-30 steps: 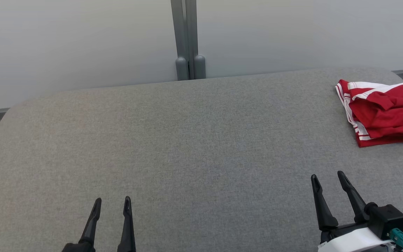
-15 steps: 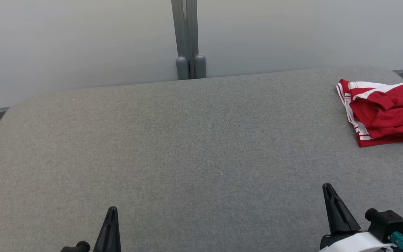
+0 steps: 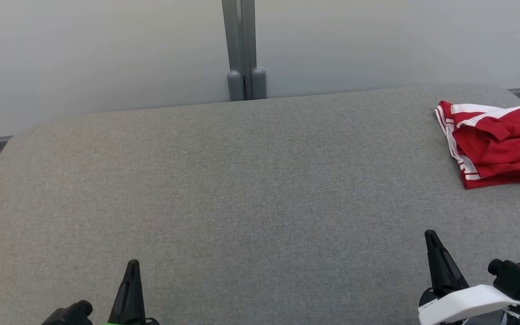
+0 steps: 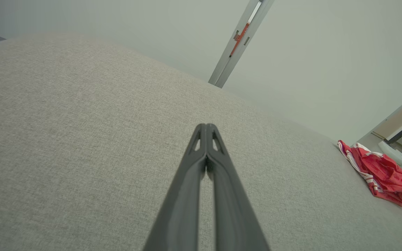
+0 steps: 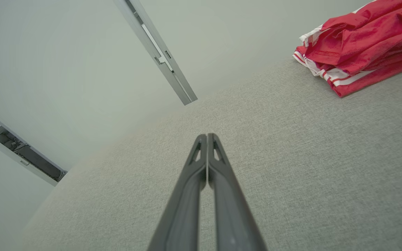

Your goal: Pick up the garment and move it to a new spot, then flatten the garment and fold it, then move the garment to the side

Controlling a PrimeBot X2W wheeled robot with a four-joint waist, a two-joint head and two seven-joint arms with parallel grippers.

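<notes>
Head view: a crumpled red garment (image 3: 499, 144) with white stripes is seen at the far right edge of the grey fabric-covered counter (image 3: 242, 189), well apart from both pincers. The left pincer (image 3: 132, 266) and the right pincer (image 3: 431, 237) are shown near the front edge, each closed tight and holding nothing.

Left wrist view: the left pincer's fingers are pressed together over bare counter, with the garment lying far off to the right.

Right wrist view: the right pincer is likewise shut and empty, with the garment nearer, up to the right.

The garment is judged light, soft and limp, likely to sag and unfold once lifted. A hold is best taken at the white-striped edge or a raised fold, pinched through the bunched layers.
</notes>
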